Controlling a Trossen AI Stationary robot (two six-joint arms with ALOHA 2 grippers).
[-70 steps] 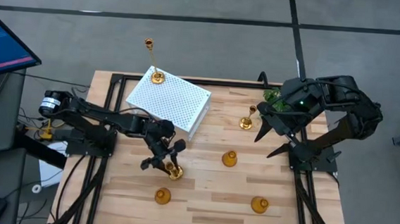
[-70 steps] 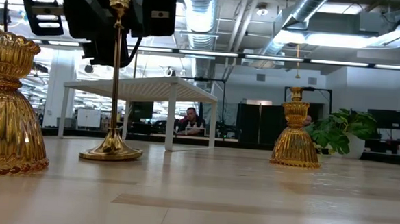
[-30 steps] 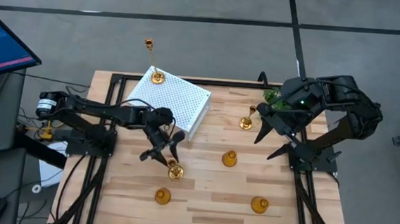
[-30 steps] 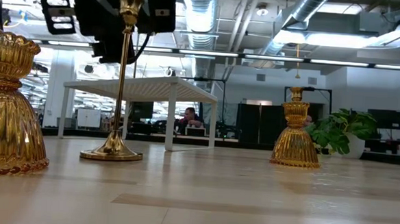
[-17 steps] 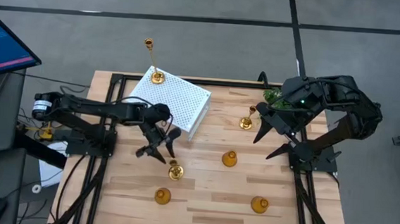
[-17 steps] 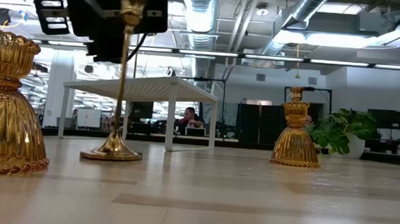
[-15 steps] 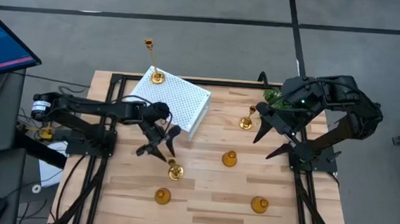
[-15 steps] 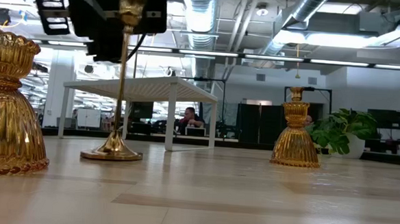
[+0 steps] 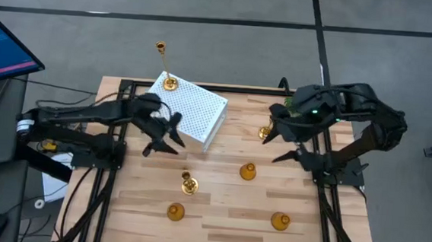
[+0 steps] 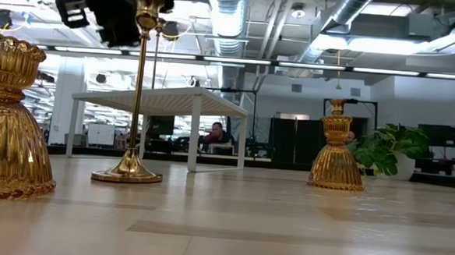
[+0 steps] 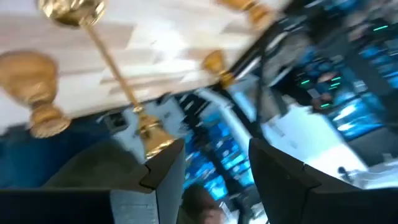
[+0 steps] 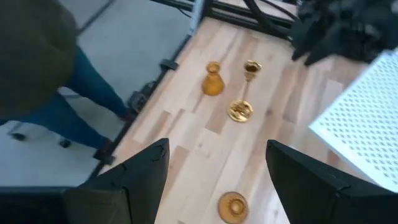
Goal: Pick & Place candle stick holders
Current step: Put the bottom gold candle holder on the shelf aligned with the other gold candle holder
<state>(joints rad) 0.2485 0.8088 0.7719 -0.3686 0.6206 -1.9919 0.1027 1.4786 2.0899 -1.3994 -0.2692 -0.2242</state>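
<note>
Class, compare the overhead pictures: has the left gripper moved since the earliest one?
Yes. The left gripper has drawn back from the tall candle holder, toward the white perforated stand.

We see two dark, near-black jointed arms. The left arm (image 9: 87, 116) ends in two tapered, pointed fingers (image 9: 175, 139) and carries a white-banded cylinder at its base. The right arm (image 9: 362, 108) is bulkier, with looping black cables and a small green light near its wrist.

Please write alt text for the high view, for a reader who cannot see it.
Left claw hangs open beside a white rack, clear of a tall gold holder on the table. Another tall holder stands on the rack; right claw waits open.
</note>
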